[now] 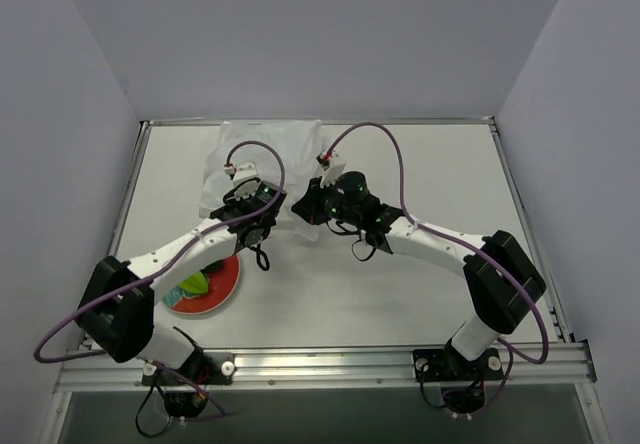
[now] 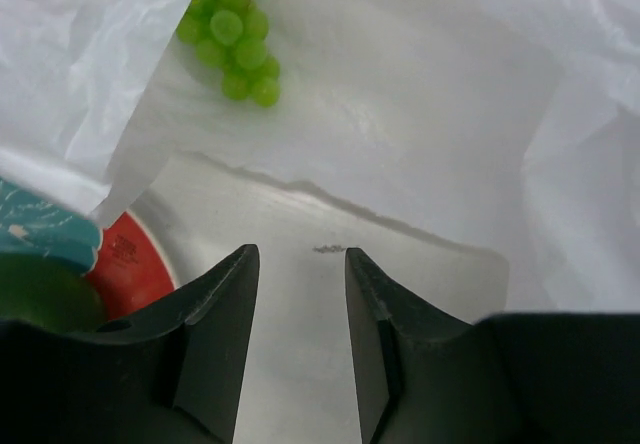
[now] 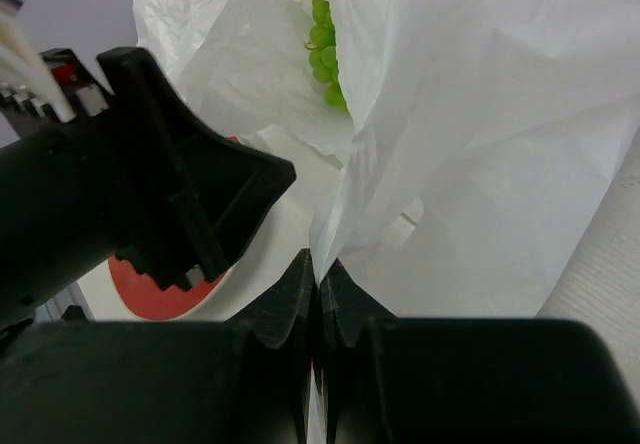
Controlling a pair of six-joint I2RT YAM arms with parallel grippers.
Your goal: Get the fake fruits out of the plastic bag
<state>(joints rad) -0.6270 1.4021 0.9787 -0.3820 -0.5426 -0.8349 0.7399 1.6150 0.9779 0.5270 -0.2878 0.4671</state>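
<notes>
My right fingers (image 3: pixel 290 309) are pinched closed on a fold of the plastic bag (image 3: pixel 480 164). My left fingers (image 2: pixel 220 304) stand apart with nothing between them, over the bare surface (image 2: pixel 420 274) at the bag's mouth. The grape bunch (image 2: pixel 232 34) lies inside the bag. Just beside the bag, a green fruit (image 1: pixel 195 284) sits on the plate (image 2: pixel 135 269).

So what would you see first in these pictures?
The bright green grape bunch inside the big white plastic bag at the far side. Then the red-rimmed plate at the near left, and the jaws of the right arm pinching the bag's edge.
</notes>
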